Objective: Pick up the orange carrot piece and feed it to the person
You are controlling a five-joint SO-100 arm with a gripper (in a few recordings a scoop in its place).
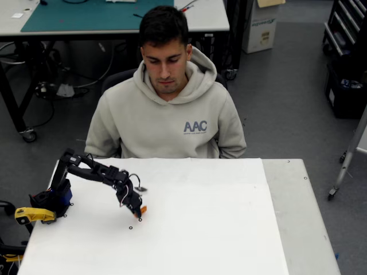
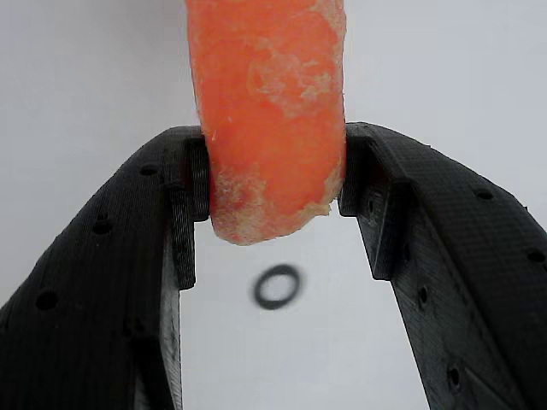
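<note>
In the wrist view the orange carrot piece [image 2: 269,102] stands between my two black fingers [image 2: 128,282], which press on its left and right sides, with its rough cut end pointing down the picture. From overhead, my gripper [image 1: 137,210] is low over the white table [image 1: 218,229], left of centre, and the carrot piece [image 1: 143,210] shows as a small orange spot at its tip. My gripper [image 2: 273,145] is shut on the carrot. The person [image 1: 166,114], in a light hoodie, sits behind the table's far edge and looks down.
The arm's base [image 1: 54,197] and a yellow clamp [image 1: 33,215] sit at the table's left edge. A small black ring mark [image 2: 278,286] lies on the table under the gripper. A grey table strip [image 1: 298,217] borders the right side.
</note>
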